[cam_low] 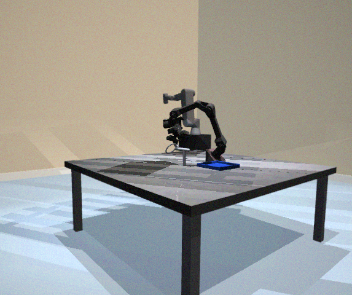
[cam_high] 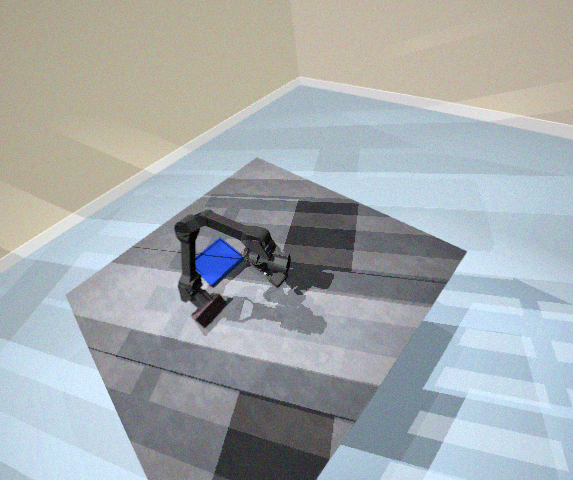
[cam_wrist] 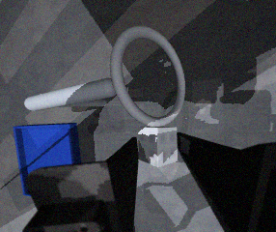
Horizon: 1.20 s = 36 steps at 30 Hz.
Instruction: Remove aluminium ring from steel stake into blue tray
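Steel stake's cross-bar [cam_low: 182, 149] [cam_wrist: 56, 98] (a low obstacle) beside the raised ring [cam_low: 166, 147] [cam_wrist: 117, 72], toward the tray [cam_high: 218, 262] [cam_low: 217, 165] [cam_wrist: 48, 150].
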### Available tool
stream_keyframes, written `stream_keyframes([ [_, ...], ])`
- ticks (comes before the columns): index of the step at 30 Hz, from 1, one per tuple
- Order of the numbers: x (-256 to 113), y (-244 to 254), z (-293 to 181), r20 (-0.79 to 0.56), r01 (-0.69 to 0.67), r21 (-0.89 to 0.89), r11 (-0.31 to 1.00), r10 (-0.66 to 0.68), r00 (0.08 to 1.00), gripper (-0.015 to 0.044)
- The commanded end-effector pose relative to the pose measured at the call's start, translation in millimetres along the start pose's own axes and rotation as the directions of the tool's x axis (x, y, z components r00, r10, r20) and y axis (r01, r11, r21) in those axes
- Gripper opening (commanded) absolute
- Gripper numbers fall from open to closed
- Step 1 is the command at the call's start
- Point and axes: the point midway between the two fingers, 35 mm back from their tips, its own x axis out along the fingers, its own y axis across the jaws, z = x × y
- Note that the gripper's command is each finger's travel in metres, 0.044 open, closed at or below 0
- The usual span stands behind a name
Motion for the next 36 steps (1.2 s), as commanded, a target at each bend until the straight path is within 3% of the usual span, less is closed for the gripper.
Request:
stream_keyframes([
  [1,-4,-7,1,0.003,0.006,-0.008,1.000,-0.006,1.000,0.0000],
  [36,-3,-24,43,0.005,0.011,-0.009,1.000,-0.011,1.000,0.0000],
])
